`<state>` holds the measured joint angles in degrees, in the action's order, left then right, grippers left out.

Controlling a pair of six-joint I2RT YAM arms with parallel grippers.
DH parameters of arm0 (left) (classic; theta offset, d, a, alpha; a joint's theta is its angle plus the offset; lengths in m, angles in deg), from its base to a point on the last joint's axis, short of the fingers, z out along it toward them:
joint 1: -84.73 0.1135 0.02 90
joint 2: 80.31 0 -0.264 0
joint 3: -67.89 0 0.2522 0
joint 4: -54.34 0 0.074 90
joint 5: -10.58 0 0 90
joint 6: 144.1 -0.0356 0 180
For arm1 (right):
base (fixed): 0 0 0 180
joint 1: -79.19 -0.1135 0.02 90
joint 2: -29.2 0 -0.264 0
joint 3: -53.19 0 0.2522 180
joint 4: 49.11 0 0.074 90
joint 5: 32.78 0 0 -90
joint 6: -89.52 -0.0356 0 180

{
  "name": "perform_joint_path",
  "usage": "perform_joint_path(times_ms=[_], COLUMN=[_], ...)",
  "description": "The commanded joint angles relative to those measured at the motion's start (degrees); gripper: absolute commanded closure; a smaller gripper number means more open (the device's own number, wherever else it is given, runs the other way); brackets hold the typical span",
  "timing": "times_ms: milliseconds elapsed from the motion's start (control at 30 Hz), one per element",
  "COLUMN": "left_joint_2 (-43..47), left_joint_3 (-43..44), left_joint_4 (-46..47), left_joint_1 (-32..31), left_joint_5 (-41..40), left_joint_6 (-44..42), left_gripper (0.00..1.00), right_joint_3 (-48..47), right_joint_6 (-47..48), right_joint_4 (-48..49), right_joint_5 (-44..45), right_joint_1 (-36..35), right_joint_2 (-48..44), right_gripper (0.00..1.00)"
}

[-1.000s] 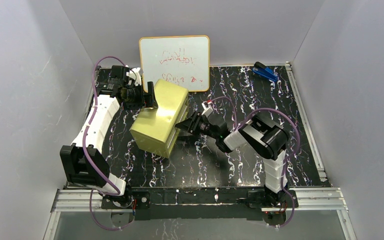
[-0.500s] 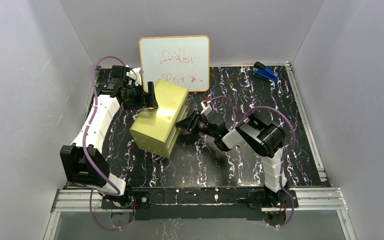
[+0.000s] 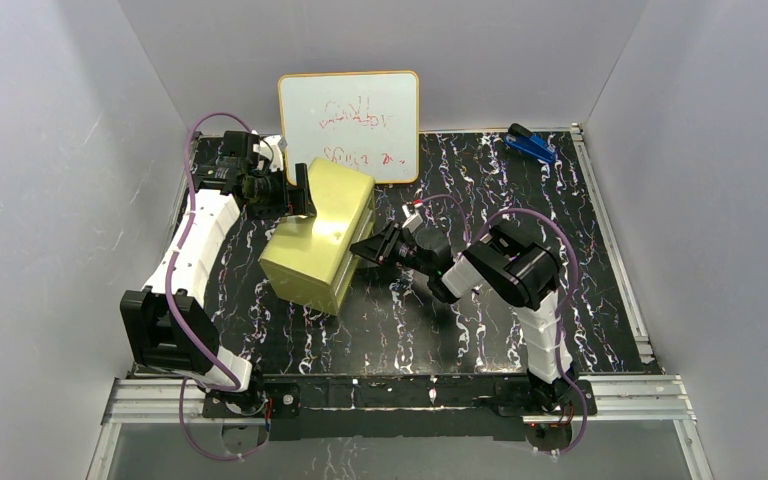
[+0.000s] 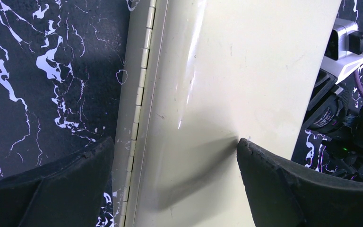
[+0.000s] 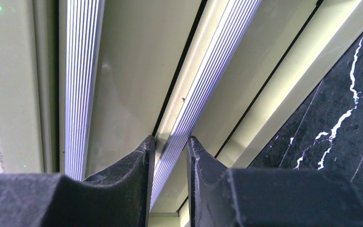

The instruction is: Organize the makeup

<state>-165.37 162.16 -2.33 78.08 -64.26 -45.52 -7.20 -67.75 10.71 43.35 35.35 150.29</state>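
Note:
A yellow-green metal box (image 3: 320, 235) with drawers stands tilted at the table's middle left. No discs, stick or packet show in any view. My left gripper (image 3: 300, 190) is open and rests on the box top (image 4: 227, 71). Its right fingertip (image 4: 264, 175) touches the lid, and its left one (image 4: 75, 179) hangs past the hinge (image 4: 139, 94). My right gripper (image 3: 365, 247) is at the box's front. In the right wrist view it (image 5: 170, 139) is shut on a ribbed silver drawer handle (image 5: 208, 71).
A whiteboard (image 3: 350, 120) with red scribbles leans on the back wall behind the box. A blue stapler-like object (image 3: 531, 146) lies at the back right corner. The table (image 3: 480, 330) is black with white veins, between grey walls.
My right arm has shifted slightly left toward the box front, with its gripper still on the handle. The box and my left arm have not visibly moved.

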Motion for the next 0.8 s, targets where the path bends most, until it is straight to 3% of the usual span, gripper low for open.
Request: perform_joint_path(times_ms=[0,367,567,667,767], left_joint_2=[-0.5,-0.6,-0.7,-0.8,-0.9], left_joint_3=[-0.4,-0.6,-0.9,-0.7,-0.6], left_joint_4=[-3.6,-3.3,-3.3,-3.3,-3.3], left_joint_1=[-0.2,-0.2,-0.2,-0.2,-0.2], left_joint_5=[-2.9,-2.9,-3.2,-3.2,-3.2], left_joint_6=[-1.4,-1.5,-1.5,-1.4,-1.5], left_gripper=[0.02,0.01,0.02,0.02,0.02], right_joint_3=[-0.6,10.2,11.2,8.6,6.6], right_joint_6=[2.5,6.4,8.3,7.2,2.8], right_joint_4=[0.1,-2.1,-4.3,-3.3,3.4], right_joint_5=[0.8,-0.2,-0.9,-3.6,-4.9], right_joint_1=[0.0,3.7,4.4,4.4,4.4], right_joint_2=[-0.6,-10.2,-12.5,-10.2,-5.9], right_gripper=[0.99,0.99,0.99,0.69,0.67])
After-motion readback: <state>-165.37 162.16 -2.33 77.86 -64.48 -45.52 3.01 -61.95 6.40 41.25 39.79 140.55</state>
